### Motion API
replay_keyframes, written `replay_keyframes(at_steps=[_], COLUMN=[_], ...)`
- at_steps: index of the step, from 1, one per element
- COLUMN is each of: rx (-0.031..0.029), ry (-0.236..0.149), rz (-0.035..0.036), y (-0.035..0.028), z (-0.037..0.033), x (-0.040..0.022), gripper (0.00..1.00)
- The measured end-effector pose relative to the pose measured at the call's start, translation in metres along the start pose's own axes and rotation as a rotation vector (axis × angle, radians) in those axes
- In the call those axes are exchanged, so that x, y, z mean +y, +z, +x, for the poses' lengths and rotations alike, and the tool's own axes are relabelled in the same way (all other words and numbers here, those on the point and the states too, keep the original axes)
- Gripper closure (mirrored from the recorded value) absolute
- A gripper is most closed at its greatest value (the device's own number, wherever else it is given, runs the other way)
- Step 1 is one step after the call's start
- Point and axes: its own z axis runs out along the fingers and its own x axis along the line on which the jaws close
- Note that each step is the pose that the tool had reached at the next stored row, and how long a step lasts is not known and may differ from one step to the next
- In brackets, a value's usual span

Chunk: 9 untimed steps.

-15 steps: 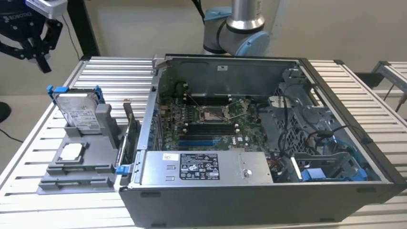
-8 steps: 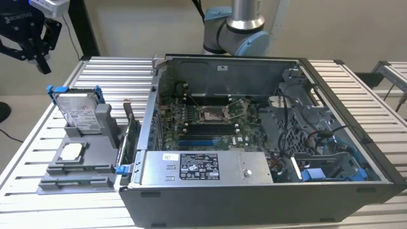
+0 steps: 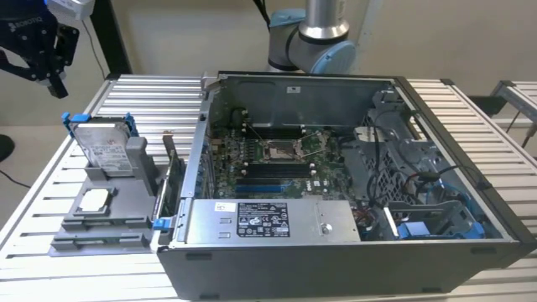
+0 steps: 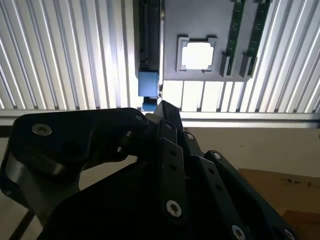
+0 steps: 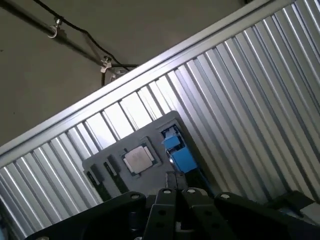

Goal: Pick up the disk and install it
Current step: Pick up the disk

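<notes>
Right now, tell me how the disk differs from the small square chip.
The disk stands on edge in the grey holder; the chip lies flat. The disk is far larger than the chip. The disk wears a blue frame; the chip has none. Both sit in that holder.

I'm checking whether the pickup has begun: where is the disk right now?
The disk stands on edge in the grey holder on the exterior view's left, beside the open computer case, with the small silver chip in the same holder.

Metal meeting plastic
The disk [image 3: 100, 145] is showing smooth silver metal framed in blue plastic; the table [image 3: 155, 94] is gleaming, ribbed bare metal.
</notes>
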Motion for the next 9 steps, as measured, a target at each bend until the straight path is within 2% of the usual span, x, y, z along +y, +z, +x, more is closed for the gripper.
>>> replay_keyframes(at_steps=[9], rx=[-0.0005], ry=[-0.163], rz=[0.0029], y=[0.0014], z=[0.0], x=[0.0], gripper=[1.0])
